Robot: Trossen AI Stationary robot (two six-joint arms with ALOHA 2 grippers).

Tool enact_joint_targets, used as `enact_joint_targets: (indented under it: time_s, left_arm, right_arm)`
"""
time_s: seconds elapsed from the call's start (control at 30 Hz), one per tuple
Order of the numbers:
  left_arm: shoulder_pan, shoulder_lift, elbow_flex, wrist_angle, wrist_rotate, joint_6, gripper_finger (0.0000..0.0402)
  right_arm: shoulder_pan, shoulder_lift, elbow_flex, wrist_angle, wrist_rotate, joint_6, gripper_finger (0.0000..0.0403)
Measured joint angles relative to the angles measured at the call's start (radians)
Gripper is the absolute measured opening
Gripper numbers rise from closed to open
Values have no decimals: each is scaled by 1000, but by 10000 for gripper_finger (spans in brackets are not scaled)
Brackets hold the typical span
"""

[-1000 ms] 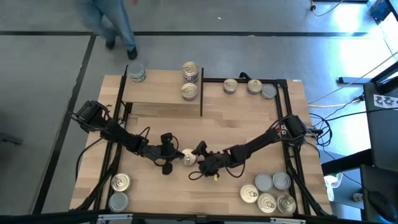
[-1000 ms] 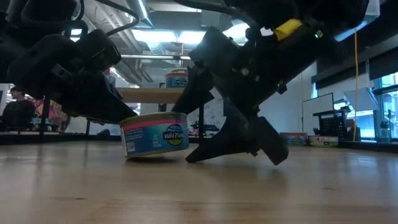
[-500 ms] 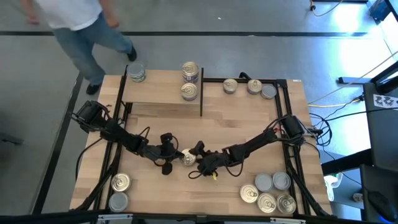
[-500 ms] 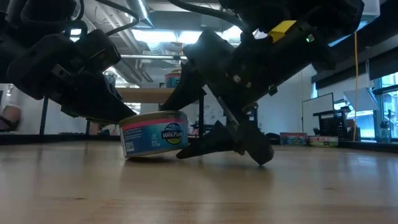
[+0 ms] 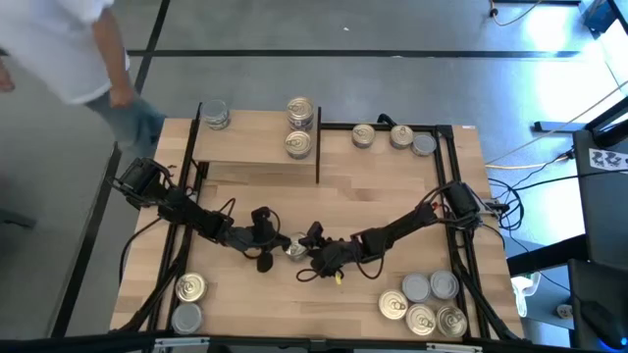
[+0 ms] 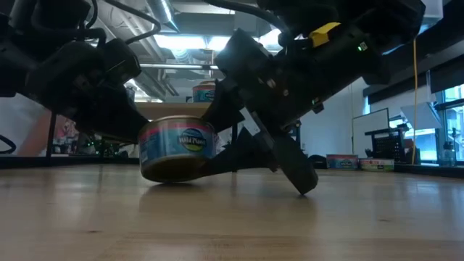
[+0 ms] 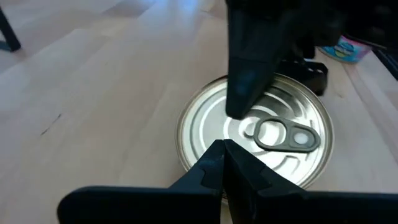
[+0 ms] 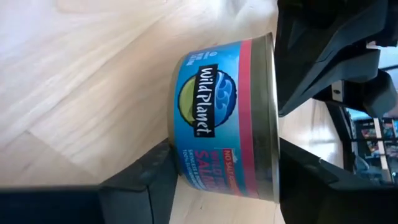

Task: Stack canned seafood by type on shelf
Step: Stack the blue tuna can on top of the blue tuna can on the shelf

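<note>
Near edge of table, high view: two tins at front left, a cluster of five tins at front right; some gold pull-tab tops, some plain grey.

Mid-table: both arms meet at one tin w/ blue-and-pink label, silver pull-tab top. R gripper has a finger on the tin's top and one on its bottom, clamped on it per R wrist view; in low view the tin tilts, its right side off the wood. L gripper sits just beside the tin on its left; fingers pressed together, tips over the lid rim, holding nothing; can't tell if they touch the lid.

Farther back: shelf at back left, light wood w/ black frame; one tin near its right end, another just behind it, a third at the far left corner. Right of the shelf, three more tins in a row by the back edge of the table.

Beyond table: person in white top, jeans, on grey floor at back left.
</note>
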Motion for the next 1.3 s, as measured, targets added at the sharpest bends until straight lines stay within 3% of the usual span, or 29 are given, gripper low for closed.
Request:
enact_joint_targets:
  time_s: [0.13, 0.4, 0.53, 0.9, 1.1, 1.3]
  left_arm:
    - [0, -5, 1, 1, -7, -41, 23]
    - [-1, -124, 1, -73, 19, 35, 130]
    - [-1, -224, 2, -165, 5, 75, 163]
    - [-5, -362, 2, -393, 7, 20, 173]
    - [-2, -355, 2, -449, -1, -21, 173]
    - [31, -357, 2, -416, -7, 101, 173]
  right_arm:
    - [13, -11, 0, -4, 27, 42, 209]
    - [47, -95, -4, -88, 61, 92, 199]
    - [47, -146, -2, -158, 70, 119, 199]
    - [46, -252, -1, -226, 172, 126, 199]
    - [22, -322, 4, -228, 329, 28, 199]
    - [-58, -362, 126, -289, 421, -30, 199]
